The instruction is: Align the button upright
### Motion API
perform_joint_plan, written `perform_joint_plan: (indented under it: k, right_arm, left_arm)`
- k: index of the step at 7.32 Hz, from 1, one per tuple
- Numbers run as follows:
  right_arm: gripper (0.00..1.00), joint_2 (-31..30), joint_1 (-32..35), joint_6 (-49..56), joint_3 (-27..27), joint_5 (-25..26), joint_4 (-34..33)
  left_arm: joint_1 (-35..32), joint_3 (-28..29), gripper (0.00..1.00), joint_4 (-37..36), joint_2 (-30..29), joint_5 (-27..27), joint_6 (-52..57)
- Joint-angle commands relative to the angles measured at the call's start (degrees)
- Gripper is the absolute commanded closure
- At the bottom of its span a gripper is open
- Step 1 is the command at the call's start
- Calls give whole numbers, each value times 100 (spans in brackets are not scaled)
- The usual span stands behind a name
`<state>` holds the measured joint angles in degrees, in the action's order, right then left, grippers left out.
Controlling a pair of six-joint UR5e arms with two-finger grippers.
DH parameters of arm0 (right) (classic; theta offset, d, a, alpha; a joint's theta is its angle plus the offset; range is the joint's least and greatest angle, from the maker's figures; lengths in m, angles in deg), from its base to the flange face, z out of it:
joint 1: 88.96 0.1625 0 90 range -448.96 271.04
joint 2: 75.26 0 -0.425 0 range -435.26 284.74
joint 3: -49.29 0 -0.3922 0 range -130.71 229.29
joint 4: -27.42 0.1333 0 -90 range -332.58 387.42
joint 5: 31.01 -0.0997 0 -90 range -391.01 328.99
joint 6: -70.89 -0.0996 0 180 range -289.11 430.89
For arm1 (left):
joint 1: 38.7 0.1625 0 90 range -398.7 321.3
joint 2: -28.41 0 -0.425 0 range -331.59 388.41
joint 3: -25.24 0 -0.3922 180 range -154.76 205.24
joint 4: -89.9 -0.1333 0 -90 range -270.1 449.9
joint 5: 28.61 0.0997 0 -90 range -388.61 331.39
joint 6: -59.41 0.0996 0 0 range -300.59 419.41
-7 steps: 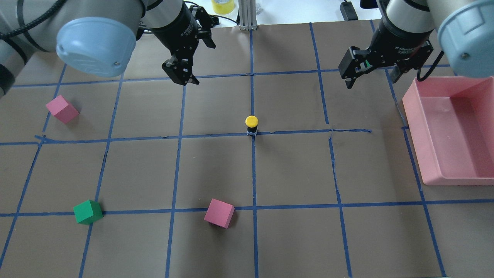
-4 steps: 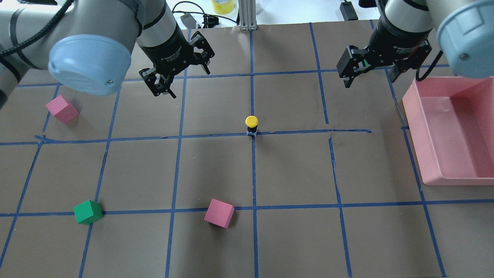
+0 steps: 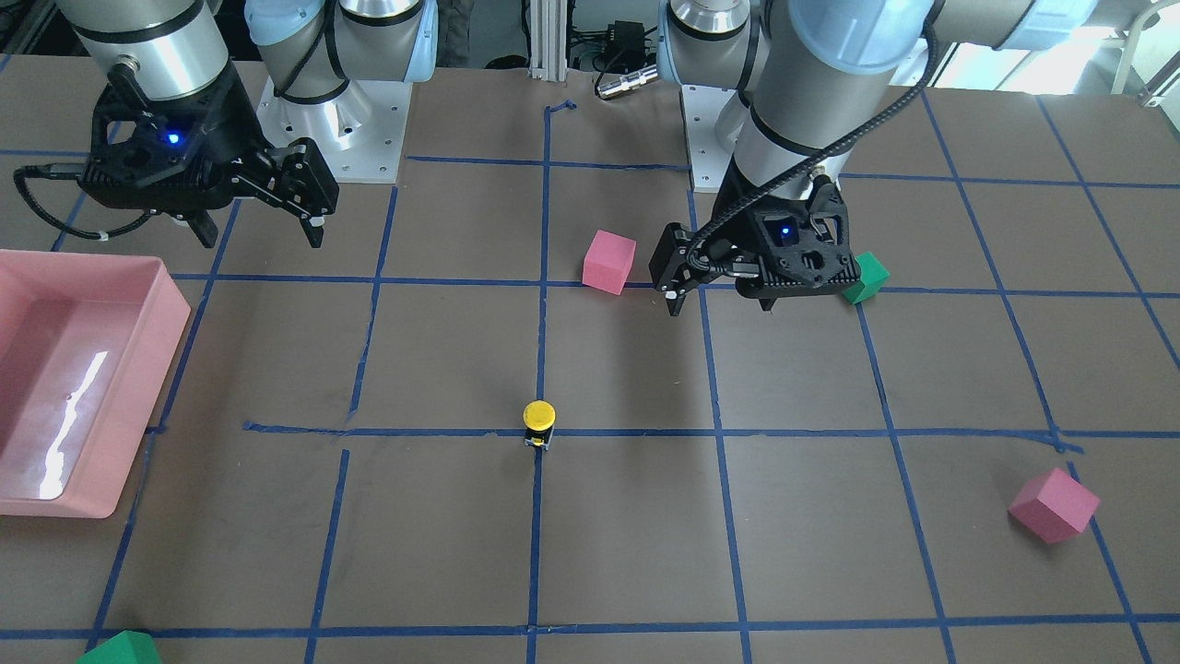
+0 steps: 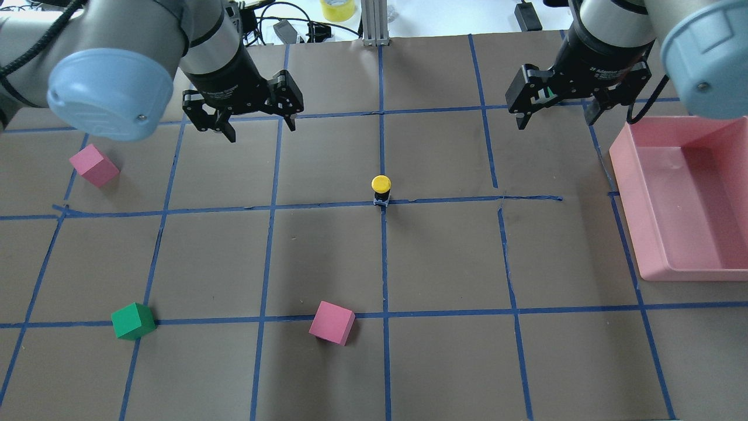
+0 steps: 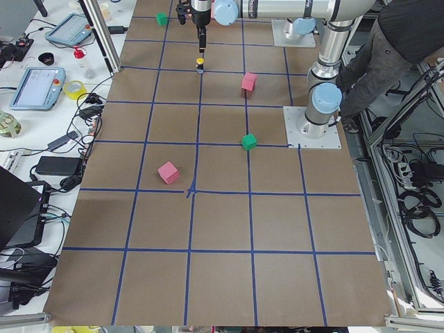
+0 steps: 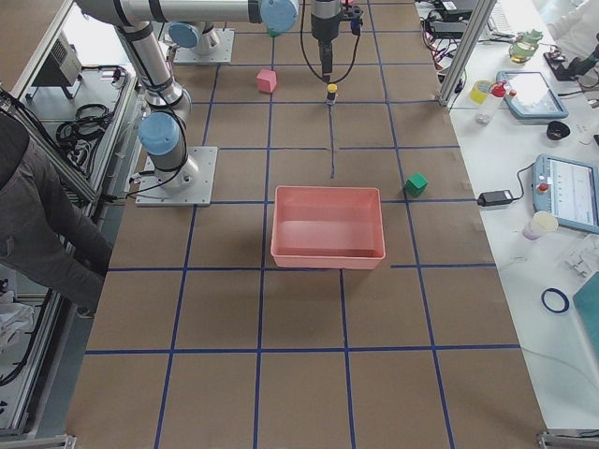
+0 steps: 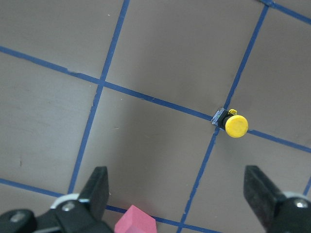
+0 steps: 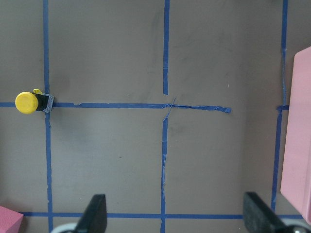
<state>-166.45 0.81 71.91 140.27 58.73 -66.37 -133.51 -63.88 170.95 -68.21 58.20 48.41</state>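
Nearest the robot a pink cube (image 4: 332, 323) lay on the table (image 4: 444, 263), and beyond it the button (image 4: 381, 190) stood on a crossing of blue tape lines, yellow cap up, where it had been a second before, touched by nothing. Farther out, the left end effector (image 4: 261, 131) had swung leftward and turned during that second, its fingers spread wide and empty, while the right end effector (image 4: 555, 121), also spread and empty, had barely shifted. With both well apart from an upright button, the task looked finished and the left arm seemed to be retreating.
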Motion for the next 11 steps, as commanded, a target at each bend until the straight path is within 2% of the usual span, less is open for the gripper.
perform_joint_plan:
  k: [1, 5, 8, 11]
  right_arm:
    - [0, -13, 6, -101, -1, -1, 1]
    - [0, -4, 6, -93, 8, -9, 10]
    - [0, 14, -3, -101, 17, -176, 19]
    - [0, 22, -3, -66, 25, -185, 10]
  left_arm:
    - [305, 210, 0, 315, -67, -139, 972]
    - [279, 616, 0, 1114, 108, -78, 1057]
    - [288, 546, 0, 1098, 223, -51, 1083]
    - [341, 335, 0, 755, 214, -51, 1057]
